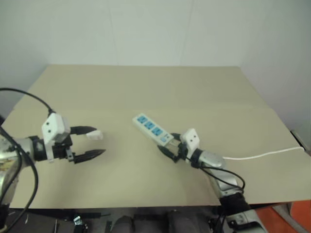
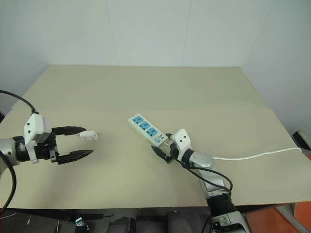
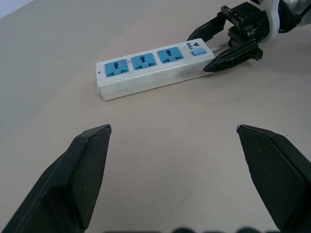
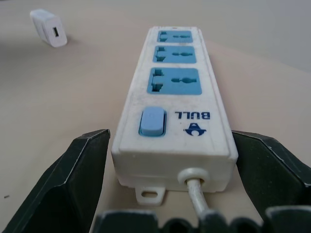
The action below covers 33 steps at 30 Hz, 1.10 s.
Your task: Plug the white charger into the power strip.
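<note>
1. The power strip lay flat on the beige desk, near its middle, set on a slant. It was a long white bar with three blue socket panels facing up, and it serves as the landmark for everything below.
2. At the strip's nearer end sat a small blue switch beside a printed "BULL" mark. A thin white cable left that same end and ran off across the desk toward the robot's right edge.
3. The right pincer stood at the switch end of the strip, pointing along its length, with the jaws wide.
4. In the right wrist view one black finger stood on either side of the strip's end, so the end lay between them. Whether the fingers touched the casing could not be told.
5. The cable's exit from the casing lay between those two fingers, close to the pincer's base.
6. The white charger lay on the desk well apart from the strip, off to the robot's left of its far end. It was a small boxy adapter with a port visible on one face in the right wrist view.
7. The left pincer hovered farther from the strip than the charger, jaws wide and gripping nothing.
8. From the head camera the charger appeared just by the tip of its upper finger; contact could not be judged.
</note>
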Motion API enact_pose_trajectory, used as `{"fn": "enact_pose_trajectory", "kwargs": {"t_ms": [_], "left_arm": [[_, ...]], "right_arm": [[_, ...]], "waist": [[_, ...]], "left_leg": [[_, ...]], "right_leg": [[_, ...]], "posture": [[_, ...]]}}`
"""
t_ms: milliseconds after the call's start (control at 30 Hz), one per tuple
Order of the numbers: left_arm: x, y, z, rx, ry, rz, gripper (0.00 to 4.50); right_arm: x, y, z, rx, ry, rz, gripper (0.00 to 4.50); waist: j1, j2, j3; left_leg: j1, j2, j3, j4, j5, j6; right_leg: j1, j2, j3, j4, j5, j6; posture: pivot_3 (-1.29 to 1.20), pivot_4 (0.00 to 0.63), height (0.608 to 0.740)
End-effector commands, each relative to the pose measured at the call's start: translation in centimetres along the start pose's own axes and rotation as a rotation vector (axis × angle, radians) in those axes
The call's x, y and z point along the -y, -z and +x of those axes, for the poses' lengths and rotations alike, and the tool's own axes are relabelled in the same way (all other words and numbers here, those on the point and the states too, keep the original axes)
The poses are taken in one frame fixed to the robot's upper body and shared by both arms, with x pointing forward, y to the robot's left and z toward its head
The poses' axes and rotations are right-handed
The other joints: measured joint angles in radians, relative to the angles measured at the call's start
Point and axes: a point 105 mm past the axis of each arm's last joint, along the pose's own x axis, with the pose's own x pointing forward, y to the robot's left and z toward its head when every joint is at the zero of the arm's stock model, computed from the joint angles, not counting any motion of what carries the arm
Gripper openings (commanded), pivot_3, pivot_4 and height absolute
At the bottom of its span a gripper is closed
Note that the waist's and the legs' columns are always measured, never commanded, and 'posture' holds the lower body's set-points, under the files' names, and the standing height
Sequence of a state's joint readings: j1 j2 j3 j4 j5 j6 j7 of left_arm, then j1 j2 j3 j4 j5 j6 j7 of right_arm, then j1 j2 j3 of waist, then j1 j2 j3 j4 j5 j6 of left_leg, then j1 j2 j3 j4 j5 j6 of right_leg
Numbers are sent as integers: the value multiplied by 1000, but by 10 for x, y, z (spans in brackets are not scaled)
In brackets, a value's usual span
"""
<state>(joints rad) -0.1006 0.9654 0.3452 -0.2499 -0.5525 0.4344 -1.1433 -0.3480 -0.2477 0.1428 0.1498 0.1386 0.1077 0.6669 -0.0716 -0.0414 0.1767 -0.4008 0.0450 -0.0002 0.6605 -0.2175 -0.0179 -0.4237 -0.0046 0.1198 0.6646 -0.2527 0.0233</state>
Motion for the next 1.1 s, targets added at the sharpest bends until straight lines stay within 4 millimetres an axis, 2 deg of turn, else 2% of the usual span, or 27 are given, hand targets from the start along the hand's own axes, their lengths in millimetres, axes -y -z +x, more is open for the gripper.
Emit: {"fn": "enact_pose_trajectory", "kwargs": {"t_ms": [33, 533, 700, 800, 933, 1100], "left_arm": [[3, -7, 3, 20, 5, 40, 4500], [5, -8, 6, 43, -4, 35, 4500], [5, -7, 5, 45, -15, 33, 4500], [5, -8, 5, 46, -19, 36, 4500], [0, -30, 10, 88, -38, 106, 4500], [-26, -50, 17, 26, -88, 258, 4500]], "right_arm": [[0, -7, -2, 32, -1, -29, 4481], [-1, 3, 12, 12, 33, 34, 4481], [-1, 8, 13, -1, 25, 30, 3401], [0, 9, 13, -6, 31, 6, 3403], [-3, 6, 11, 5, -8, -11, 3403], [-16, -5, 5, 57, -156, -27, 3403]], "waist": [[0, 0, 0], [-3, -1, 0], [-8, -1, -1], [-11, -1, -1], [-13, -2, -1], [-9, -3, -2]], "left_leg": [[0, 0, 0, 0, 0, 0], [2, 1, 0, 0, 0, 0], [2, 1, 0, 0, 0, 0], [2, 2, 0, 0, 0, 0], [2, 2, 0, 0, 0, 0], [2, 1, 0, 0, 0, 0]], "right_leg": [[0, 0, 0, 0, 0, 0], [1, 1, 0, 1, 0, 0], [1, 2, 0, 1, 0, 0], [2, 2, 0, 1, 0, 0], [2, 2, 0, 0, 0, 1], [2, 2, 0, 0, 0, 1]], "posture": [[0, 150, 740], [0, 150, 740], [0, 150, 740], [0, 150, 740], [0, 150, 740], [0, 150, 740]]}}
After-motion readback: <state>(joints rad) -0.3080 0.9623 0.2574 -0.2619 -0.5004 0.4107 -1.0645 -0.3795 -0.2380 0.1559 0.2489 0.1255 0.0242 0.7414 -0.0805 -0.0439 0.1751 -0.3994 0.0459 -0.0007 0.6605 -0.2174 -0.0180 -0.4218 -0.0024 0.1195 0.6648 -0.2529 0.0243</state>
